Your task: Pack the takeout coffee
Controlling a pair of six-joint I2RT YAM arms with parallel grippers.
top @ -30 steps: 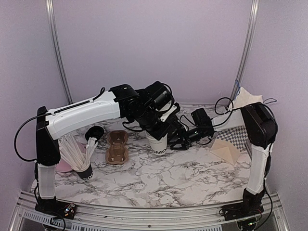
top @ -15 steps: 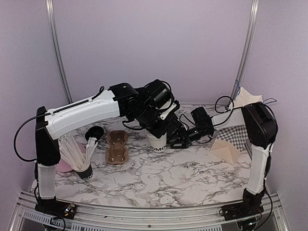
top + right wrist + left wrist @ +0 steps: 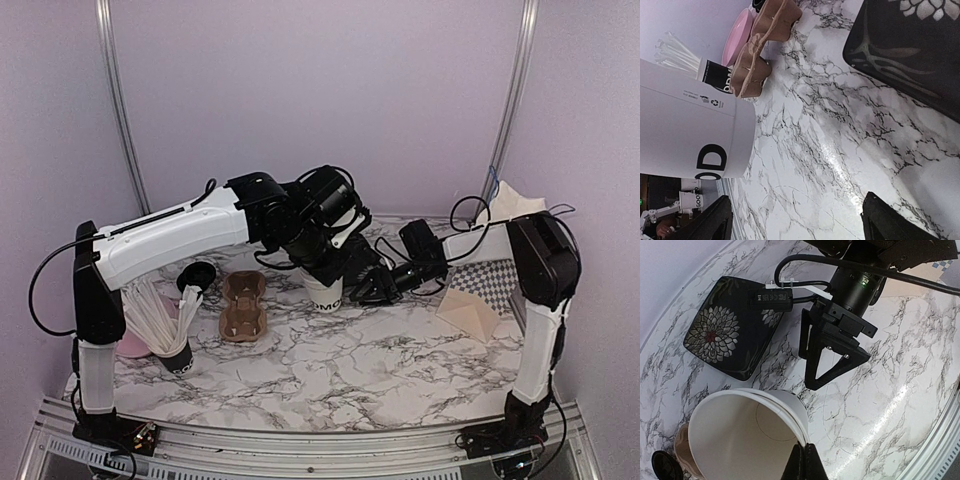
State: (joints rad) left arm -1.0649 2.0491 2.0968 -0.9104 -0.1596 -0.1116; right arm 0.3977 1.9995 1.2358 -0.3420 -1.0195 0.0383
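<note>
One white paper cup (image 3: 325, 293) with dark lettering is held lidless above the marble table behind the middle. My left gripper (image 3: 805, 460) is shut on its rim (image 3: 790, 412), one finger inside and one outside; the cup's inside is empty. In the right wrist view the cup (image 3: 685, 125) is at the left. My right gripper (image 3: 795, 220) is open and empty just right of the cup, its fingers (image 3: 810, 382) pointing at the cup wall without touching it. A round black lid (image 3: 197, 275) lies at the left. A second white cup is not in view.
The brown cardboard cup tray (image 3: 243, 305) lies left of the cup. A black cup of white sticks (image 3: 170, 335) and a pink dish (image 3: 130, 345) stand at the front left. A black floral plate (image 3: 727, 335) lies behind the cup. A tan folded item (image 3: 468, 312) lies right.
The cup and my left gripper have shifted slightly back. The right gripper has turned slightly beside it.
</note>
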